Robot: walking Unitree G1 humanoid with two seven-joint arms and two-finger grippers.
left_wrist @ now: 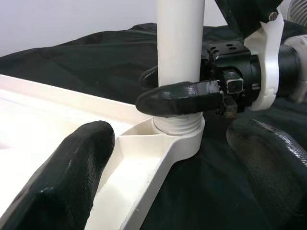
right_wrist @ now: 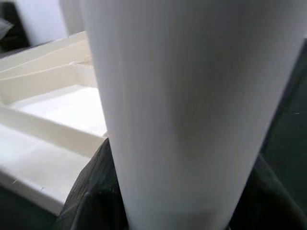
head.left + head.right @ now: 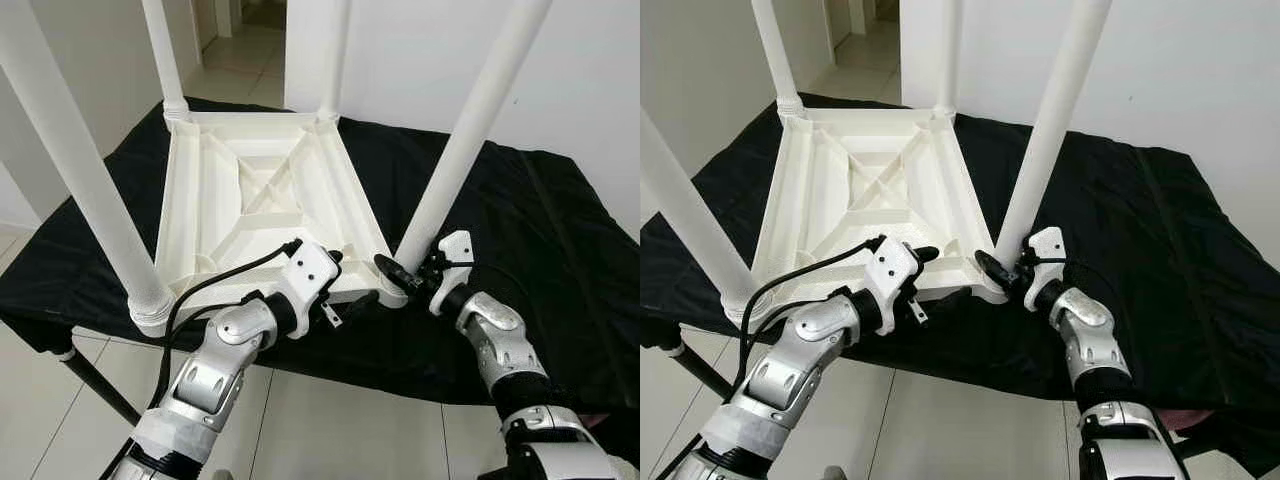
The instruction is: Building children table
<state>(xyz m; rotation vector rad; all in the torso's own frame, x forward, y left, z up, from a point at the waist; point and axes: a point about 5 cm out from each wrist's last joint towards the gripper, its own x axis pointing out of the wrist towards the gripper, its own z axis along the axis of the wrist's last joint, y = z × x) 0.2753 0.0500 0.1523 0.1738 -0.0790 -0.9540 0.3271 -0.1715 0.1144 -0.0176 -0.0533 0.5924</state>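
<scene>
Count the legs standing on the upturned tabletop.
4, one per corner of the tabletop: near-left leg, far-left leg, far-right leg, and near-right leg, whose base the right gripper clasps.

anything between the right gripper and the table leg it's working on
Nothing visible. The right gripper is already closed around the base of the near-right leg, just above its threaded socket on the upturned tabletop. The left gripper sits beside that corner, not between them.
</scene>
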